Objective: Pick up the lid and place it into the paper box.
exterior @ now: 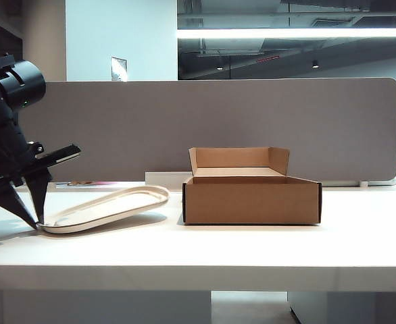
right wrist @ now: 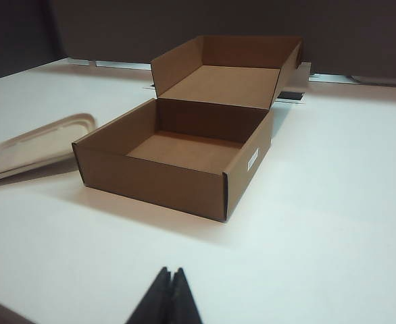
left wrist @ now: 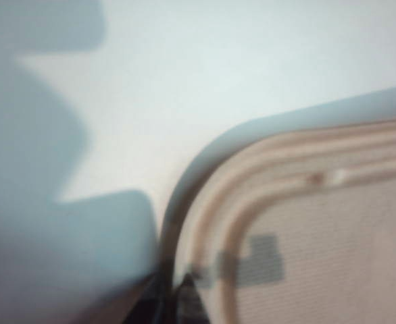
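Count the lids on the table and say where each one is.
1: the lid lies left of the box, its far end tilted up, the left gripper at its left end. None seems hidden.

Colours and patterns on the bench, as observed.
The lid is off-white to pale beige, plain, with concentric raised ridges near its rim and two small specks, one reddish and one white, visible in the left wrist view. The paper box is uniform brown cardboard, unprinted, with dark edges at its front corners and a small white label on one side wall. The bench is plain white. The left gripper and right gripper have black fingers. The partition behind is flat grey.
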Robot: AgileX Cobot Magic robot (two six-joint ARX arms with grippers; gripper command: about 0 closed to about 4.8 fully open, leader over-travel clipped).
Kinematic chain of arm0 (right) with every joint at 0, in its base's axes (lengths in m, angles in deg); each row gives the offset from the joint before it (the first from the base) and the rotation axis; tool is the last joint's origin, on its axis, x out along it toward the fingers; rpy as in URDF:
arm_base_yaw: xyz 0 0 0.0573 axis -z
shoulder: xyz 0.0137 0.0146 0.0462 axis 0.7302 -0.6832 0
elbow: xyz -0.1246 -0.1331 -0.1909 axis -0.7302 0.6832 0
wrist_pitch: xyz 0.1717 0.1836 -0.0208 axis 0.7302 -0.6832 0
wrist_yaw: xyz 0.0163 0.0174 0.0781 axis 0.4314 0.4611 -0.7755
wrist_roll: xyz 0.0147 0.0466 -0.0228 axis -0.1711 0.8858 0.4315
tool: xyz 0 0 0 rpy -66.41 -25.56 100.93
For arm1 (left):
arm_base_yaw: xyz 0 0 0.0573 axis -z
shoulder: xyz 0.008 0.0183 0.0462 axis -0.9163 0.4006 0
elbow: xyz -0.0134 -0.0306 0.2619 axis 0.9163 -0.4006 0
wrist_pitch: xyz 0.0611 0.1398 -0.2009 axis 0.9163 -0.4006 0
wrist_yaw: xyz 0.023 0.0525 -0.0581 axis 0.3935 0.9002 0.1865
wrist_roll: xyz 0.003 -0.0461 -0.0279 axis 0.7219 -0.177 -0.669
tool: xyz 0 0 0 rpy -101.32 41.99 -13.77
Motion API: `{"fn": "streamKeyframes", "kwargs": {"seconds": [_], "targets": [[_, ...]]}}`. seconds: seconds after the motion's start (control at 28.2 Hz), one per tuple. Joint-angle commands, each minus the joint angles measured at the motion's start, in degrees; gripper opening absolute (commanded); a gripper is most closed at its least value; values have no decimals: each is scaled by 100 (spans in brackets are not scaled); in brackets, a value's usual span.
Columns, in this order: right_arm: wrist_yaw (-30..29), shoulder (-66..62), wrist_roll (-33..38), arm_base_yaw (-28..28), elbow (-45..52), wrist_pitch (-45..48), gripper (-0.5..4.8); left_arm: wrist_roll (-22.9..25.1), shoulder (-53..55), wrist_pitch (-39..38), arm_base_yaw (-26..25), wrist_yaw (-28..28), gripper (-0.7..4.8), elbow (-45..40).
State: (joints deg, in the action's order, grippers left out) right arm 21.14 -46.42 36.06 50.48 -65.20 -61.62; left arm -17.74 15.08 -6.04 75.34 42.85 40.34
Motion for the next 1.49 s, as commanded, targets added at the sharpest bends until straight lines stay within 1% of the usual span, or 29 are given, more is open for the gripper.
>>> {"fn": "streamKeyframes", "kwargs": {"seconds": [0.04, 0.21, 0.39, 0.64, 0.82, 0.92, 1.1, 1.17, 1.24, 1.28, 1.35, 1.38, 1.42, 1.49], "targets": [[-7, 11, 4, 2, 17, 76, -1, -13, 20, -66, 7, 44, -6, -24], [-7, 11, 2, 0, 17, 72, -1, 26, -9, 107, 7, 37, -6, -22], [-9, 11, 4, 2, 17, 74, -1, 28, -365, 380, 2, 140, -6, 26], [-7, 11, 2, 2, 17, 74, -1, 313, -756, 350, 2, 208, -6, 428], [-7, 11, 4, 2, 17, 72, -1, 310, -988, 350, 2, 203, -6, 776], [-7, 11, 4, 0, 17, 74, -1, 313, -1056, 369, 2, 181, -6, 837], [-7, 11, 4, 2, 17, 74, -1, 315, -1010, 205, 2, 166, -6, 835], [-7, 11, 4, 2, 17, 72, -1, 448, -911, 94, 4, 164, -5, 831], [-9, 11, 4, 2, 17, 72, -1, 461, -787, -125, 4, 164, 1, 831], [-9, 11, 4, 2, 17, 70, -1, 461, -723, -234, 4, 160, 23, 831], [-7, 11, 4, 2, 17, 72, -1, 461, -584, -459, 4, 160, 132, 828], [-7, 11, 4, 2, 17, 72, -1, 461, -487, -575, 4, 160, 173, 828], [-7, 11, 4, 2, 17, 70, -1, 461, -389, -654, 4, 138, 188, 828], [-7, 11, 4, 2, 17, 70, -1, 459, -245, -741, 4, 66, 188, 828]]}}
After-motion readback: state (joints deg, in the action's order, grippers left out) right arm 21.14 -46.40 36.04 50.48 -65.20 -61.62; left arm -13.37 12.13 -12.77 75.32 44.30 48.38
